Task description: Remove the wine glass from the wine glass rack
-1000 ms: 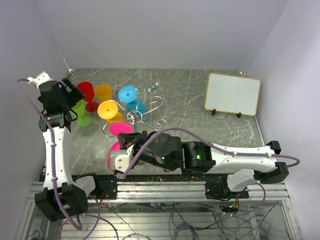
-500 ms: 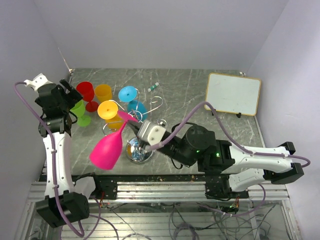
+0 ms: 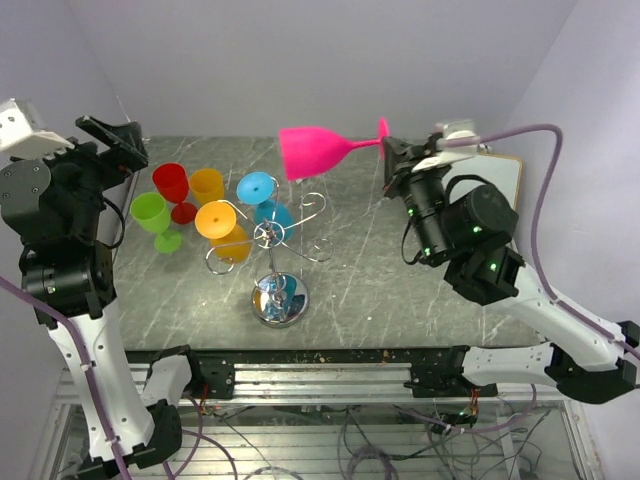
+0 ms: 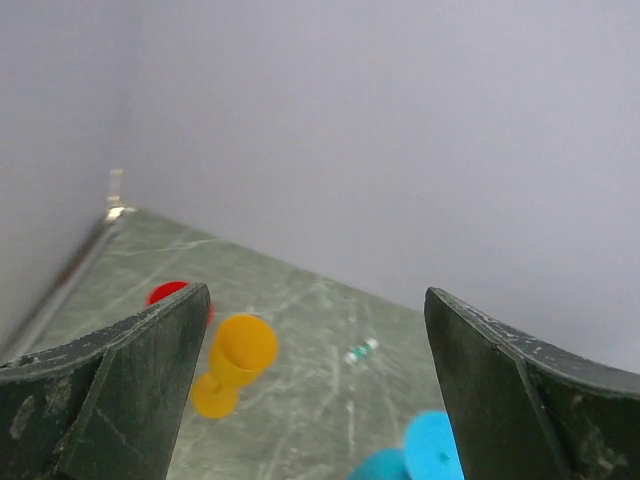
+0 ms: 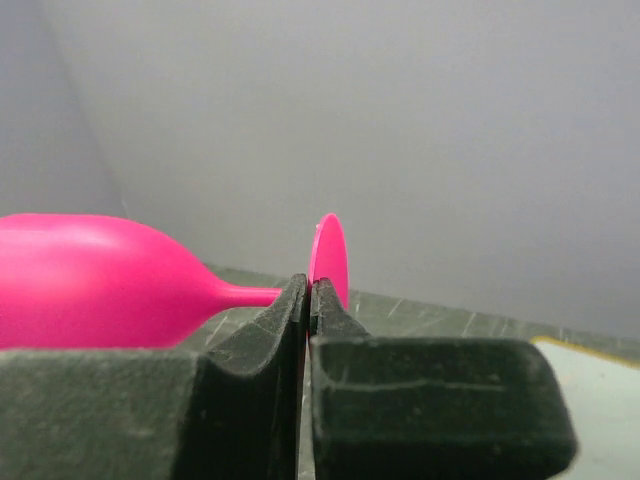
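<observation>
1. Since half a second ago, the right gripper (image 3: pixel 392 160) has swung the pink wine glass (image 3: pixel 318 155) from lower left to top centre, clear of the wine glass rack (image 3: pixel 270 234).
2. Its jaws pinch the foot of the glass.
3. The left gripper (image 4: pixel 318 300), upper left, gapes wide, holding nothing.

A pink wine glass (image 3: pixel 314 153) hangs horizontal, clear of the chrome rack (image 3: pixel 281 299).

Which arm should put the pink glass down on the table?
Right. The right gripper is shut on the pink glass, held in the air clear of the rack. The left gripper is open, empty, and off to the far side.
</observation>
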